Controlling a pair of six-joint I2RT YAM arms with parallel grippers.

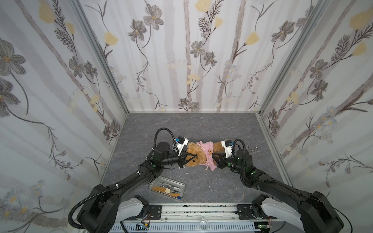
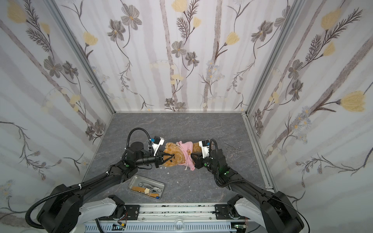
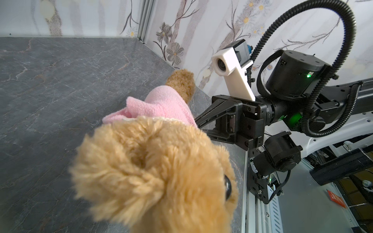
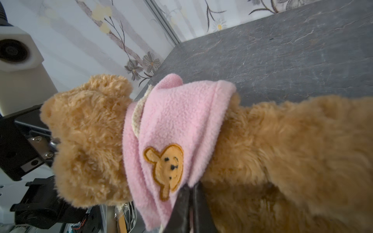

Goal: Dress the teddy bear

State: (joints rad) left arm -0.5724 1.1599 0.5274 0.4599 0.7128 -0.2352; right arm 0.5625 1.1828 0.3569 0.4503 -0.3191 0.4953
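Nearest to us, low in the centre of both top views, a steel tray (image 1: 155, 183) of small tools lies on the grey table (image 1: 201, 125), clear of the work. Just beyond it, in the middle of the frame, lies the teddy bear (image 1: 199, 162), stretched sideways between the two arms with its head to the left and its body running right. The left gripper (image 1: 195, 155) has its jaws drawn together on the fur of the face. The right gripper (image 4: 189, 201) has its jaws together at the lower hem of the pink shirt (image 4: 177, 121), and the fleece edge appears to be nipped between them. The shirt sits bunched as a band round the neck and upper chest, leaving the belly bare. We judge the bear light and thoroughly soft: it will sag and twist rather than resist, and a pinch on loose fur may slide or pull free. The fleece looks stretchy and should drag on the shaggy pile rather than glide. We would hold the head firmly as the anchor and take the hem deep between the pads, drawing it toward the legs in short pulls. Farther off, right of centre, some scissor-handled instruments (image 1: 251, 149) lie on the table, well apart from the bear.
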